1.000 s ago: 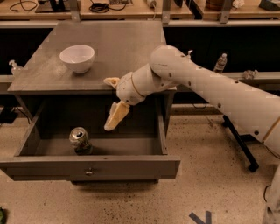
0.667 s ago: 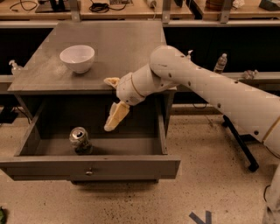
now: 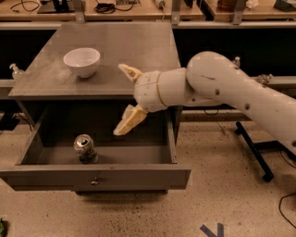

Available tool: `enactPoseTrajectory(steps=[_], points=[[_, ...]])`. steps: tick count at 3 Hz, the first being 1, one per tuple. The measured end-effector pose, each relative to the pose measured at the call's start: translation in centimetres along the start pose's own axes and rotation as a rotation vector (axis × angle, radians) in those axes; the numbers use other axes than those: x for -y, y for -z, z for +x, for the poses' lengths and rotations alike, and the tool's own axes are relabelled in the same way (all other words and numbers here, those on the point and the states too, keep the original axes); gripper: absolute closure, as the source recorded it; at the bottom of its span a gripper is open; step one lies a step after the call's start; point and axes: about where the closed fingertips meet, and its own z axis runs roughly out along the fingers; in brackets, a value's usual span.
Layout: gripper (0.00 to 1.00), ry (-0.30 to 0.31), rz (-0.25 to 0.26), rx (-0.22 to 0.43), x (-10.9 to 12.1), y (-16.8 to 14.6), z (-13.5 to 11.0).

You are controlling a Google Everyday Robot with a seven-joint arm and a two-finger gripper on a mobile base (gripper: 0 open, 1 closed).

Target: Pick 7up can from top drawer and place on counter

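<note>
The 7up can (image 3: 85, 148) stands upright in the open top drawer (image 3: 92, 178), towards its left side, silver top up. My gripper (image 3: 121, 99) hangs above the drawer's right half, to the right of the can and higher, with its two cream fingers spread wide: one finger (image 3: 131, 72) points up over the counter's front edge, the other (image 3: 128, 121) points down into the drawer. It holds nothing. The grey counter (image 3: 125, 46) is just behind it.
A white bowl (image 3: 82, 61) sits on the counter's left part. A pale wooden bench (image 3: 148, 9) with cables runs along the back. A clear plastic bottle (image 3: 16, 71) is at the left, and a black stand (image 3: 254, 150) on the floor at the right.
The arm and gripper have moved up and a little sideways; the can stays where it was in the drawer.
</note>
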Motion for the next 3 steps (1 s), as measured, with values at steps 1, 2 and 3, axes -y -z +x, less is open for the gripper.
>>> enactPoseTrajectory(steps=[1, 2, 3], points=[[0.03, 0.019, 0.097, 0.03, 0.8, 3.9, -0.2], [0.25, -0.022, 0.075, 0.051, 1.6, 2.4, 1.7], [0.41, -0.065, -0.032, 0.089, 1.2, -3.3, 2.6]])
